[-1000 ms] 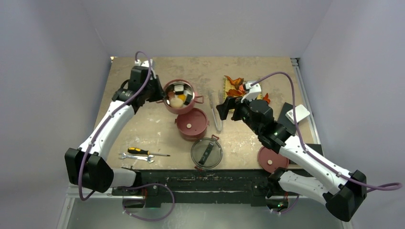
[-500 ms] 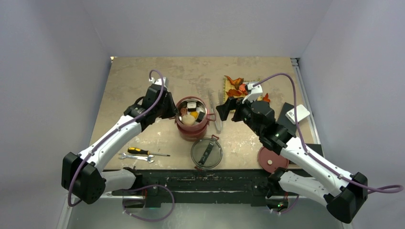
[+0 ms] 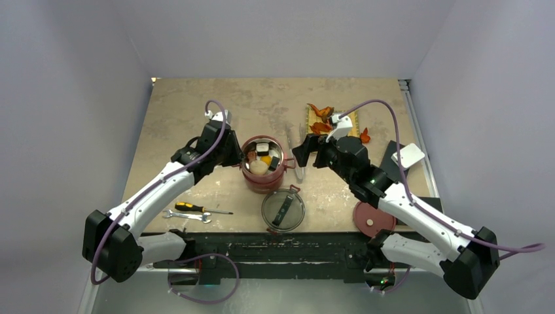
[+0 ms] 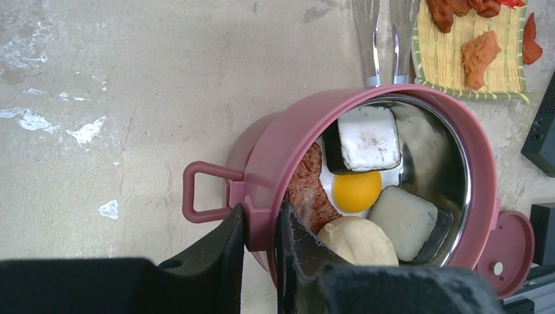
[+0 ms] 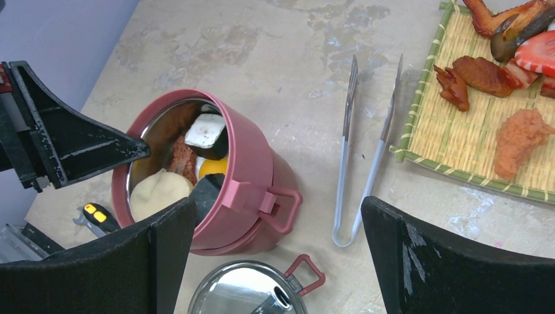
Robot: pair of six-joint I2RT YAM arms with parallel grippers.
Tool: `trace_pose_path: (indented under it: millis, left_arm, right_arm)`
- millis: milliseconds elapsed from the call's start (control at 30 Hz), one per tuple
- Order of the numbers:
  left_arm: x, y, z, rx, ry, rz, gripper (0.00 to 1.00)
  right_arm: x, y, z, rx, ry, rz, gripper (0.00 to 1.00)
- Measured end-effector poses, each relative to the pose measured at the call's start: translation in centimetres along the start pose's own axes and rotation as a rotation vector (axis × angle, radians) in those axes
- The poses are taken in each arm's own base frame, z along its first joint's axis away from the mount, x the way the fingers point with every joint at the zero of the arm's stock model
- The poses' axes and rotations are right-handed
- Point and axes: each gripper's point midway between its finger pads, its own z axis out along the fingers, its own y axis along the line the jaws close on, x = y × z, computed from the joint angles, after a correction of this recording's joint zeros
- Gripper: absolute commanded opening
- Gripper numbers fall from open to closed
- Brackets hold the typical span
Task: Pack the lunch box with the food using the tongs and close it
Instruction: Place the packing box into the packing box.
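**Upper bowl gripped at its rim above the lower bowl**

The left tool [image 4: 262, 216] is closed narrowly on the rim of the upper bowl [image 4: 288, 140]. One finger is set outside the dusty-red wall and one inside the shiny steel lining, just beside the loop handle. This grip is shown plainly by the left wrist view alone.

The bowl is placed over the lower bowl [image 5: 252, 245] near the middle of the surface [image 3: 190, 118]. Whether it is fully seated cannot be told. A fried egg [image 4: 357, 191], a beige bun [image 4: 357, 241], dark-sided white cubes [image 4: 368, 137] and a brown chunk [image 4: 306, 193] are seen inside.

The right tool [image 5: 281, 255] is spread wide and holds nothing, near the bowls. The slim silver tongs [image 5: 366, 150] are laid flat between the bowls and the woven mat [image 5: 451, 150], just beside its edge.

Open room is left at the far-left part of the surface. Near the front edge lie the see-through top lid [image 3: 283, 209], a red disc lid [image 3: 371, 219], a screwdriver [image 3: 196, 209] and a wrench [image 3: 186, 215].
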Motion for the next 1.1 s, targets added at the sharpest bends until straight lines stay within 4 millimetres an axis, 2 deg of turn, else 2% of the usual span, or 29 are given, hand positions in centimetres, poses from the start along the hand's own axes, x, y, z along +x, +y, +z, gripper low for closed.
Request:
trace_pose_path:
  millis: [533, 833, 1100]
  left_arm:
    - [0.2, -0.4, 0.0, 0.014, 0.033, 0.034, 0.00]
    - [-0.2, -0.5, -0.6, 0.009, 0.040, 0.061, 0.00]
    - [0.4, -0.2, 0.0, -0.005, 0.067, 0.076, 0.00]
  right_arm:
    - [1.9, -0.3, 1.3, 0.016, 0.063, 0.016, 0.99]
    - [2.3, -0.3, 1.5, 0.015, 0.078, 0.021, 0.99]
    - [2.7, -0.4, 1.7, 0.019, 0.090, 0.023, 0.99]
